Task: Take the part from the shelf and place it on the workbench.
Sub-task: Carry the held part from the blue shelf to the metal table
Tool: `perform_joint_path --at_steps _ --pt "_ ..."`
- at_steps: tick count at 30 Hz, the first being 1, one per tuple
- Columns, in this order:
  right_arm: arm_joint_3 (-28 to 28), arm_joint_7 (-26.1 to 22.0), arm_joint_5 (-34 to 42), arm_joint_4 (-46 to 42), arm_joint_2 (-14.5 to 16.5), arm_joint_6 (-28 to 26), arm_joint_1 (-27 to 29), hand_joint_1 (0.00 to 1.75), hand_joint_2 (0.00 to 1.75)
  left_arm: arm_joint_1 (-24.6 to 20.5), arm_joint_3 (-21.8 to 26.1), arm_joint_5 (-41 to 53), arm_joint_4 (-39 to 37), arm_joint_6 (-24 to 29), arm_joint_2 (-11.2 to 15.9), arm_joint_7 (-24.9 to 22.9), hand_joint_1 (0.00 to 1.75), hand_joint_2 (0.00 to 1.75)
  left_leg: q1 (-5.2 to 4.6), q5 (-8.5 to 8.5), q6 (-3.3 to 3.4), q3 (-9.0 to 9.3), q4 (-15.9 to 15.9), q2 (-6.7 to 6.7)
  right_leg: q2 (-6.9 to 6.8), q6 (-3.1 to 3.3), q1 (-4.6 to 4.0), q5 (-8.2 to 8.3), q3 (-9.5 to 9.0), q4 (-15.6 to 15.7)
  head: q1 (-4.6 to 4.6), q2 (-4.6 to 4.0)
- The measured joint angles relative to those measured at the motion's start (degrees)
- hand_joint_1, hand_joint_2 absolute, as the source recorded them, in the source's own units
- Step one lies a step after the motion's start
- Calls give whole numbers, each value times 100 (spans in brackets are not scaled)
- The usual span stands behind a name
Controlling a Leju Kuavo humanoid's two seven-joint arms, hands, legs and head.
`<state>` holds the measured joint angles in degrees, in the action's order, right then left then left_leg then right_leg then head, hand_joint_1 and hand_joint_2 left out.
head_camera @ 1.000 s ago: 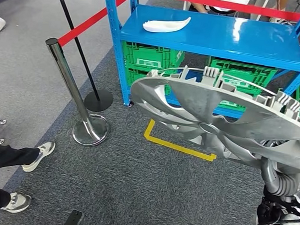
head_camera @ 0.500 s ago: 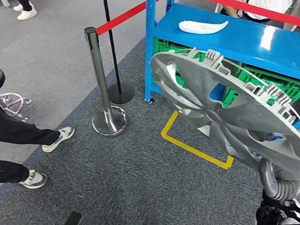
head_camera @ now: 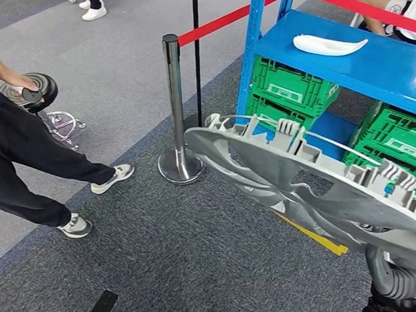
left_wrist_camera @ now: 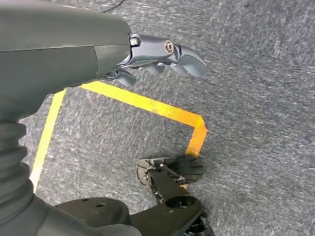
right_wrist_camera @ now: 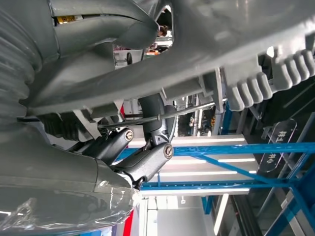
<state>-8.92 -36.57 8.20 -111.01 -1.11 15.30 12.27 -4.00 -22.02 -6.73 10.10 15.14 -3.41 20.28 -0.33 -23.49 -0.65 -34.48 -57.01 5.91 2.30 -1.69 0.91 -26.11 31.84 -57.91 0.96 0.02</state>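
A large silver wheel cover (head_camera: 309, 181) with clips along its rim is the part; it hangs flat over the carpet at the right of the head view. My right hand (right_wrist_camera: 141, 157) grips it from underneath, dark fingers hooked over its rim and wire ring, as the right wrist view shows. The cover (right_wrist_camera: 208, 44) spans that view above the fingers. My ribbed right wrist (head_camera: 393, 275) rises under the cover. My left hand (left_wrist_camera: 159, 54) hangs over the grey carpet with its fingers apart and holds nothing.
The blue shelf (head_camera: 355, 66) stands behind the cover, carrying a white curved part (head_camera: 329, 44), with green crates (head_camera: 287, 87) beneath. A chrome stanchion (head_camera: 174, 106) with red belt stands left of it. A person's legs (head_camera: 34, 162) are at the left. Yellow tape (head_camera: 317, 237) marks the carpet.
The whole picture has shifted: my view has turned left, so shelf and stanchion slid right and the person came closer in. The wheel cover stays in my right hand.
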Motion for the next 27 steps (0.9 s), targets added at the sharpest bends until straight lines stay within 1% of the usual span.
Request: perform_joint_path --at_steps 1,2,3,4,5,6,7,8,9,10,11,12,13,14,15,16,17,18,19,20,21,22,23,24,25,26,27 --pt "-15 -9 -12 -23 7 4 12 175 175 -14 -9 20 0 2 -2 -7 0 175 -7 -120 -31 -86 -173 -122 -65 27 11 11 0 11 22 0" --pt "-31 -15 -16 -43 11 8 23 175 175 -35 -19 39 1 1 -7 -15 0 175 -8 -301 -62 -226 -468 -281 -134 47 12 17 2 18 44 0" --pt "-50 -19 -19 -58 12 12 37 175 175 -59 -30 50 1 -2 -18 -21 0 175 -1 -508 -92 -410 -861 -412 -204 60 8 18 9 19 66 0" --pt "-68 -20 -19 -67 14 18 47 175 175 -78 -38 54 2 -8 -25 -29 0 175 15 -679 -114 -588 -1255 -482 -277 65 4 17 17 19 69 0" --pt "-79 -21 -19 -68 19 26 53 175 175 -86 -42 46 2 -22 -31 -37 0 175 28 -764 -127 -702 -1527 -513 -347 68 0 17 22 19 70 0" --pt "-86 -21 -19 -68 25 35 52 175 175 -87 -43 36 2 -46 -34 -44 0 175 37 -743 -134 -717 -1601 -525 -413 68 -1 17 24 18 71 0" --pt "-88 -22 -19 -68 33 44 47 175 175 -83 -43 25 1 -72 -34 -50 0 175 41 -623 -133 -617 -1447 -539 -474 67 -1 17 23 18 71 0" --pt "-89 -24 -18 -68 42 50 36 175 175 -80 -43 17 1 -98 -33 -52 0 175 41 -444 -125 -417 -1106 -593 -532 62 -1 16 16 18 71 0" --pt "-90 -25 -21 -68 50 56 24 175 175 -82 -43 15 2 -115 -32 -52 0 175 31 -282 -113 -179 -692 -724 -587 50 -12 11 8 17 73 0" --pt "-91 -26 -25 -67 56 61 15 175 175 -92 -43 14 2 -126 -31 -51 0 175 17 -172 -86 17 -328 -836 -639 29 -30 1 6 5 75 0" --pt "-92 -26 -30 -67 59 66 5 175 175 -102 -43 11 2 -134 -32 -50 0 175 3 -116 -56 139 -84 -925 -692 2 -50 -7 5 -2 69 0" --pt "-92 -26 -34 -66 61 69 -5 175 175 -106 -43 7 2 -142 -34 -48 0 175 -13 -110 -23 177 25 -960 -747 -27 -68 -11 4 -4 63 0" --pt "-93 -26 -35 -62 67 74 -18 175 175 -102 -43 -2 2 -148 -36 -46 0 175 -22 -108 17 160 47 -900 -804 -56 -75 -11 -2 1 57 0" --pt "-92 -27 -34 -58 73 80 -36 175 175 -87 -43 -17 2 -149 -35 -42 0 175 -15 -92 56 149 54 -839 -826 -88 -66 -18 1 8 50 0" --pt "-92 -28 -32 -51 80 86 -51 175 175 -71 -42 -37 2 -141 -32 -35 0 175 -7 -76 93 144 65 -780 -765 -117 -53 -60 15 -29 45 0" --pt "-93 -29 -31 -44 86 92 -60 175 175 -63 -42 -61 2 -128 -28 -22 0 175 4 -59 131 144 76 -719 -648 -141 -40 -160 72 -166 35 0" --pt "-96 -31 -29 -34 87 95 -65 175 175 -62 -41 -84 2 -112 -24 -8 0 175 15 -43 162 145 84 -656 -495 -158 -30 -321 193 -438 21 0" --pt "-100 -32 -28 -21 87 96 -67 175 175 -66 -40 -106 2 -93 -22 7 0 175 14 -38 180 139 83 -593 -359 -164 -30 -511 356 -819 6 0" --pt "-108 -31 -26 -6 87 96 -68 175 175 -69 -40 -131 2 -78 -22 18 0 175 9 -33 193 135 82 -523 -289 -166 -33 -685 548 -1236 0 0" --pt "-118 -28 -23 11 87 96 -69 175 175 -69 -38 -153 2 -63 -23 25 0 175 4 -30 199 133 81 -453 -259 -167 -36 -781 708 -1558 -3 0" --pt "-129 -24 -21 25 87 96 -74 175 175 -65 -34 -180 2 -47 -25 29 0 175 0 -28 200 135 79 -378 -248 -165 -38 -762 780 -1680 -3 0" --pt "-143 -20 -19 37 87 96 -81 175 175 -63 -29 -203 2 -35 -27 32 0 175 0 -27 199 140 77 -304 -241 -158 -36 -635 743 -1568 -2 0" --pt "-157 -17 -18 43 87 96 -89 175 175 -64 -26 -218 2 -26 -31 36 0 175 4 -26 196 148 74 -229 -212 -152 -30 -426 594 -1235 -2 0" --pt "-170 -16 -17 48 87 95 -99 175 175 -67 -23 -227 2 -20 -34 40 0 175 9 -25 186 153 68 -156 -116 -148 -15 -233 396 -807 -3 0" --pt "-181 -16 -16 49 87 93 -107 175 175 -75 -22 -228 2 -19 -38 44 0 175 8 -26 166 145 52 -88 -2 -146 4 -108 215 -420 -2 0" --pt "-190 -17 -15 50 87 90 -112 175 175 -83 -21 -228 2 -19 -42 48 0 175 9 -20 138 127 43 -30 94 -143 15 -45 80 -158 -2 0" --pt "-194 -18 -13 50 87 87 -118 175 175 -85 -21 -228 2 -19 -44 49 0 175 15 -6 99 102 42 23 156 -133 15 -46 20 -43 0 0"
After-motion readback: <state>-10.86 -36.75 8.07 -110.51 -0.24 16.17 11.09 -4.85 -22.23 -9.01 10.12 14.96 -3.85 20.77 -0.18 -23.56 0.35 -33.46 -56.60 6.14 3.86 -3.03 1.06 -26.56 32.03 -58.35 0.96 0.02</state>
